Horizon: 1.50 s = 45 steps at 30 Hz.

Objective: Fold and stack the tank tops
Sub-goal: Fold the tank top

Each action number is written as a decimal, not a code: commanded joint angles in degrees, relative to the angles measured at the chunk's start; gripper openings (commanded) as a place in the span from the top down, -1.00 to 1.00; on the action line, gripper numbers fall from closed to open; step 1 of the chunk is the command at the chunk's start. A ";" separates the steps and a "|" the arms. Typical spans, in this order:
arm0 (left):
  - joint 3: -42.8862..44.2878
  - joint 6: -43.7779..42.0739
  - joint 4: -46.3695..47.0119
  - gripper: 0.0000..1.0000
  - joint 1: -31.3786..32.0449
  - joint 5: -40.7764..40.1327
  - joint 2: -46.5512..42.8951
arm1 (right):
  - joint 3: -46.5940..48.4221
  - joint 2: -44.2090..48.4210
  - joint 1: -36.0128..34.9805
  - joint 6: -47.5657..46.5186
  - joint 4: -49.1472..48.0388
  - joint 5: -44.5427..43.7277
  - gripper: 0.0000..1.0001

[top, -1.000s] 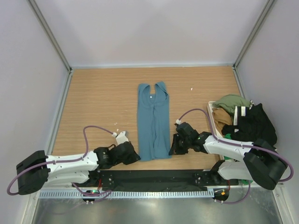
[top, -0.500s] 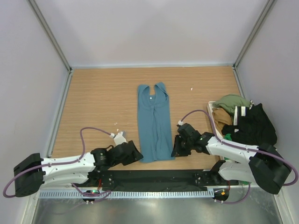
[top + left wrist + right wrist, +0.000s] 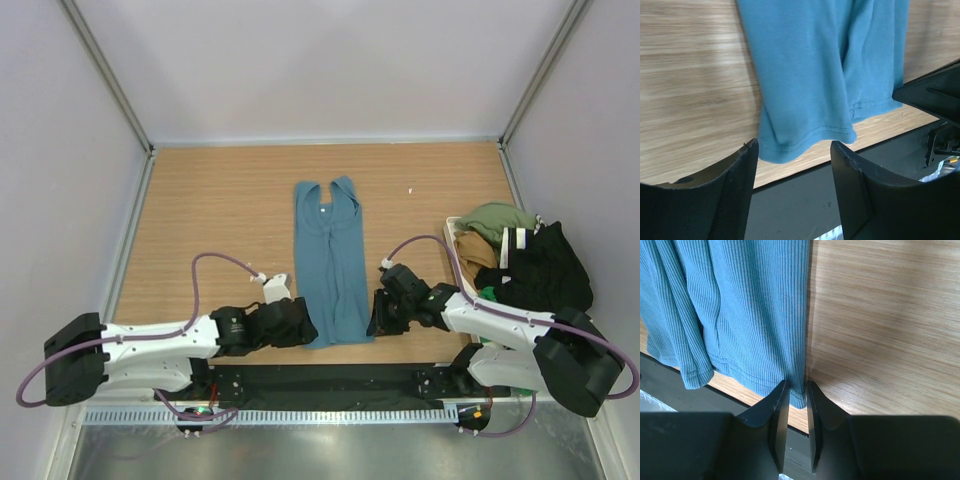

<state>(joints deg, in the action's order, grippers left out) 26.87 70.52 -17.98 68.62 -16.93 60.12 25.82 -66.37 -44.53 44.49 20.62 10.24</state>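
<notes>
Overhead: bright, soft, even light; the wood-grain tabletop (image 3: 220, 220) reads sharp, the brushed metal strip (image 3: 320, 455) at the near edge shows a dull sheen. Left wrist: grain smeared sideways, the teal blue ribbed tank top (image 3: 810, 75) soft, the left gripper (image 3: 794, 144) dark and underlit. Right wrist: crisp ribbing, thin shadow along the cloth's edge, pale sheen on the wood upper right, the right gripper (image 3: 797, 385) near-silhouette.
</notes>
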 commanded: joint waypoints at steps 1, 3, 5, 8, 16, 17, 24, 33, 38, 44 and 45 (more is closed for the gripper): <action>3.27 -2.76 -1.79 -0.15 0.81 -1.71 3.15 | 1.33 0.19 -0.38 -1.33 1.96 -0.57 0.46; 4.06 -2.23 -1.89 -0.09 0.90 -0.48 6.05 | 1.25 0.36 -0.47 -1.42 2.14 -0.31 0.46; 4.15 -1.53 -1.80 0.03 0.99 -0.12 7.81 | 1.07 0.80 -0.47 -1.34 2.23 -0.31 0.46; 3.54 -0.74 -1.19 0.30 1.87 0.14 10.19 | 0.81 1.24 -0.47 -1.25 2.14 -0.22 0.47; 0.82 1.28 2.59 0.79 2.84 2.69 9.33 | -0.42 1.94 -0.47 -0.98 1.53 0.39 0.53; 0.38 1.63 2.86 0.85 2.75 2.69 8.62 | -0.42 2.12 -0.47 -0.90 1.44 0.74 0.54; -2.97 5.24 3.83 1.00 2.84 3.04 2.29 | 0.45 4.40 -0.73 -0.46 1.61 3.56 0.94; -3.93 7.17 3.56 1.00 1.52 4.27 -2.02 | 3.09 7.13 -0.82 -0.90 4.78 3.12 0.98; -2.97 3.93 4.00 1.00 -4.01 7.61 -3.07 | 7.48 6.25 -0.82 -2.39 6.71 -1.18 0.98; 2.47 -3.36 1.81 1.00 -14.29 12.78 -2.55 | 18.11 -0.33 -0.03 -5.11 9.96 -9.71 0.98; 3.44 -4.42 1.54 1.00 -16.91 13.49 -1.94 | 20.82 -1.56 0.67 -5.46 9.88 -9.97 0.98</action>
<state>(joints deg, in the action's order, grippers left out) 25.61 71.29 -16.80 56.05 -6.90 57.93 40.10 -65.54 -44.75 41.60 29.74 5.41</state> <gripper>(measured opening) 0.010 0.027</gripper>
